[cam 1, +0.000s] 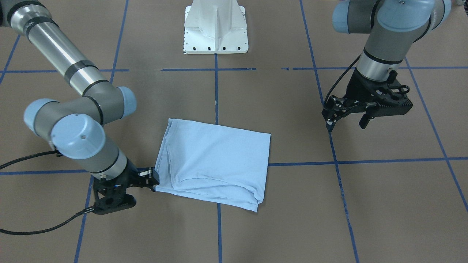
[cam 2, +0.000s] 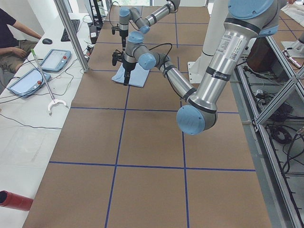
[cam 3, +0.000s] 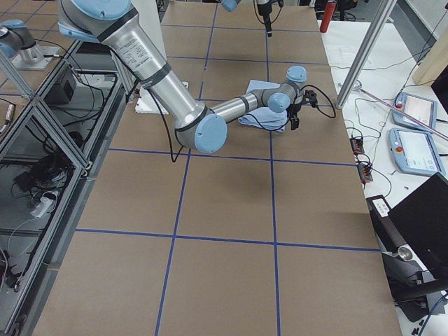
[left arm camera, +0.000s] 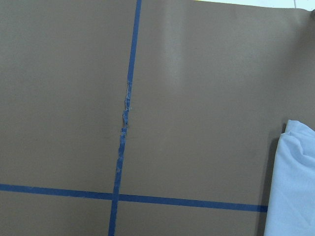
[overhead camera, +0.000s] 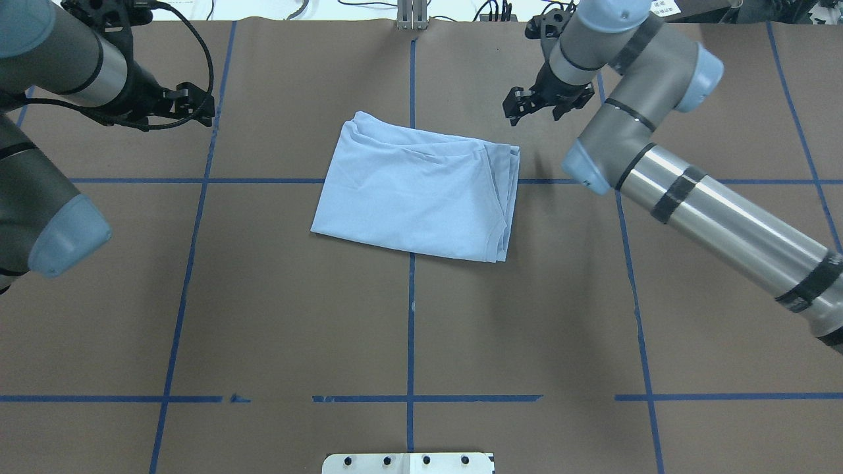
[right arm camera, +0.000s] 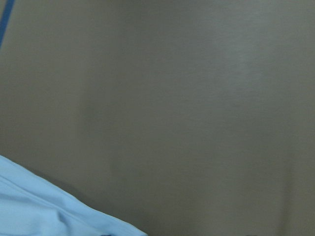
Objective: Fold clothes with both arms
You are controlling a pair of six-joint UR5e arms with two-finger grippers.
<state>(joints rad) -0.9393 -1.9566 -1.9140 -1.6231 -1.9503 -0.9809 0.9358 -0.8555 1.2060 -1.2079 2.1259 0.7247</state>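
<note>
One brown worktop (overhead camera: 263, 296) carried everything, crossed by blue tape lines (overhead camera: 410, 296). From my remote seat I counted two arms over it. The right arm (overhead camera: 711, 210) reached out to the far side beside the cloth, and the left arm (overhead camera: 39, 66) was drawn well off to its own side. One T-shirt (overhead camera: 415, 191), pale blue, lay flat near the middle of the worktop, straddling a tape crossing. It was already folded into a compact rectangle, with several layered edges stacked along the side nearest the right arm. No sleeve stuck out, and I could see neither collar nor print. Two grippers closed the count. The right gripper (overhead camera: 535, 113) hung just beside the shirt's far corner on its side, jaws spread and pinching nothing; whether a fingertip grazed the cloth I could not tell. The left gripper (cam 1: 346, 124) hung well apart from the shirt, also spread and empty. I judged the folding largely done. At most a last half-fold or a squaring of the slightly skewed edges seemed left, and then both arms would need pulling clear.
</note>
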